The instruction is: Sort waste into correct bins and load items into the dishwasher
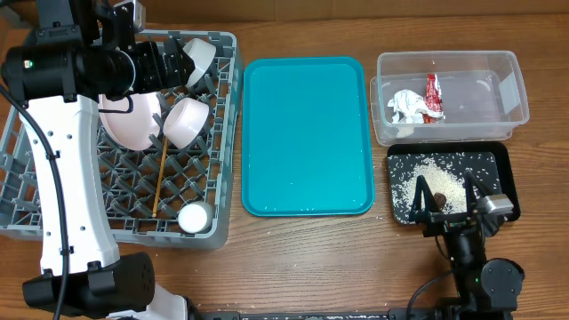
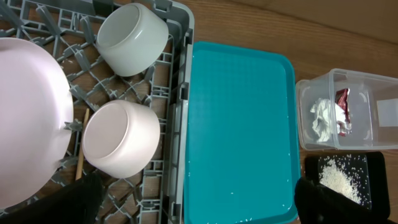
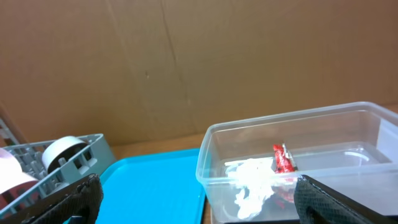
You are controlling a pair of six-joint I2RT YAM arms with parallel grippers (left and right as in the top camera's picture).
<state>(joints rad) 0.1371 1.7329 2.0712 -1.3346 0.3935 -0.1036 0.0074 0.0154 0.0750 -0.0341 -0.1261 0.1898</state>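
The grey dish rack at the left holds a white plate, two small bowls, a white cup and wooden chopsticks. My left gripper hovers over the rack's back right part, open and empty. The clear tub holds crumpled white paper and the red wrapper. The black tray holds rice grains and a brown lump. My right gripper is open and empty over the tray's middle.
A large teal serving tray lies between the rack and the bins, with a few specks on it. A brown cardboard wall stands behind the table. The right arm's base is at the front right edge.
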